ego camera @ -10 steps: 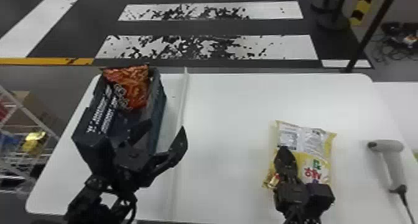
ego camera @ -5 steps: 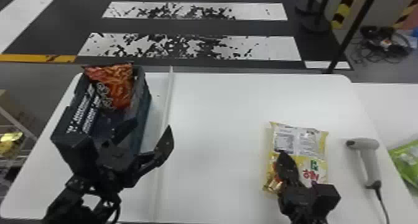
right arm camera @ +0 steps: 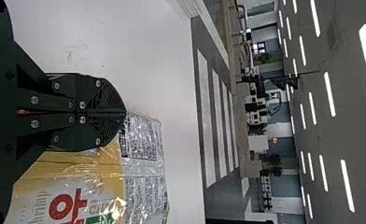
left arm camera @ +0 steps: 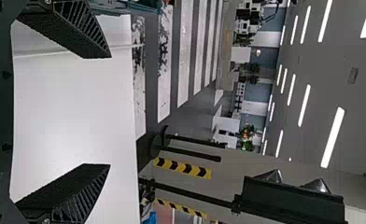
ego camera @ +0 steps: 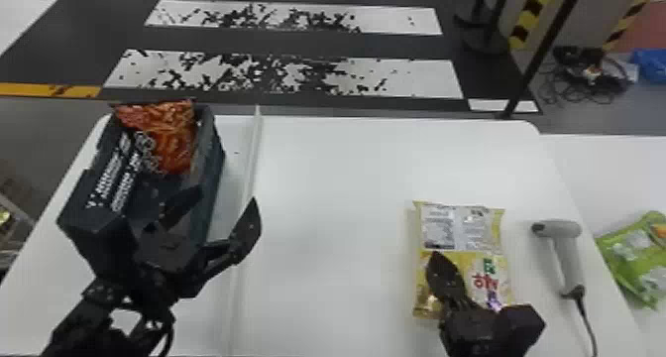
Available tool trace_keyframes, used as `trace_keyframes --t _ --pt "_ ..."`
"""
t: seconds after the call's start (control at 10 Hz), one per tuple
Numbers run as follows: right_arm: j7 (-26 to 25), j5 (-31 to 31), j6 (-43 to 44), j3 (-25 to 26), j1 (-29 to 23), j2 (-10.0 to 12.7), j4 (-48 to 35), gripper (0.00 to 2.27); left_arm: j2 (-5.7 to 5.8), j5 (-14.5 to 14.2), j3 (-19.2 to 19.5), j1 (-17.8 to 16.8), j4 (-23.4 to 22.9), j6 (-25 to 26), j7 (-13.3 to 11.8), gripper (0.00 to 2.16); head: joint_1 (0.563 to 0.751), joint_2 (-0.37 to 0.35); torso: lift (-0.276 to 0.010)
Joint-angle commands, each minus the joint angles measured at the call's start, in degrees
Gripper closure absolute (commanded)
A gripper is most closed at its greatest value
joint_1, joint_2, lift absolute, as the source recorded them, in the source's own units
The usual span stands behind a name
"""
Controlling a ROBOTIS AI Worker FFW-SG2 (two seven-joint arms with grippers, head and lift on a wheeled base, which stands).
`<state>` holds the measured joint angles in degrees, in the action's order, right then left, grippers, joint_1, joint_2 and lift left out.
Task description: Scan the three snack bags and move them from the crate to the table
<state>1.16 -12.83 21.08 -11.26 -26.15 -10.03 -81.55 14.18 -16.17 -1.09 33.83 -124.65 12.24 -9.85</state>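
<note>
Crinkly, glossy yellow bag (ego camera: pixel 463 228) beside a smooth, pistol-shaped scanner (ego camera: pixel 568 257)

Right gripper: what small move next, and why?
I'd probably open the right gripper: its fingers are shut together over the yellow bag, which lies flat on the table, and the scanner lies beside it; grasping either likely needs open fingers.
</note>
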Motion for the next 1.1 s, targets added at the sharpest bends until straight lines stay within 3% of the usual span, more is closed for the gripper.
trace_keyframes --t 0.0,0.1,0.3,0.4,0.5,0.6,1.0 --pt "0.07 0.0 -0.13 0.01 0.13 -0.43 0.78 2.22 0.06 0.0 0.04 0.09 -0.15 0.02 0.01 0.03 0.695 -0.011 -0.062" --pt "0.15 -0.44 0.58 0.01 0.05 -0.43 0.34 2.22 0.06 0.0 0.04 0.09 -0.15 0.02 0.01 0.03 0.695 -0.013 -0.062" --pt "0.33 -3.51 0.05 1.33 -4.26 -1.75 -8.89 2.22 0.06 0.0 0.04 0.09 -0.41 0.02 0.01 0.03 0.695 -0.017 -0.062" --pt "0.42 -3.95 0.23 3.35 -8.04 -2.36 -16.53 1.89 0.06 0.0 0.21 0.0 -0.5 0.02 0.01 0.03 0.695 -0.021 -0.062" --pt "0.77 -3.25 0.23 6.08 -10.94 -2.54 -22.95 0.57 0.06 0.0 0.39 0.0 -0.59 0.02 0.09 0.03 0.695 -0.031 -0.062" --pt "0.68 -0.35 -1.71 9.33 -12.52 -2.54 -27.43 0.0 0.14 0.0 0.48 0.09 -0.94 0.02 0.18 0.03 0.695 -0.044 -0.062" --pt "6.83 -1.76 -19.99 25.15 -8.48 -2.45 -25.23 0.05 0.32 0.0 0.92 -0.17 -1.03 0.2 0.44 0.03 0.695 -0.159 -0.062"
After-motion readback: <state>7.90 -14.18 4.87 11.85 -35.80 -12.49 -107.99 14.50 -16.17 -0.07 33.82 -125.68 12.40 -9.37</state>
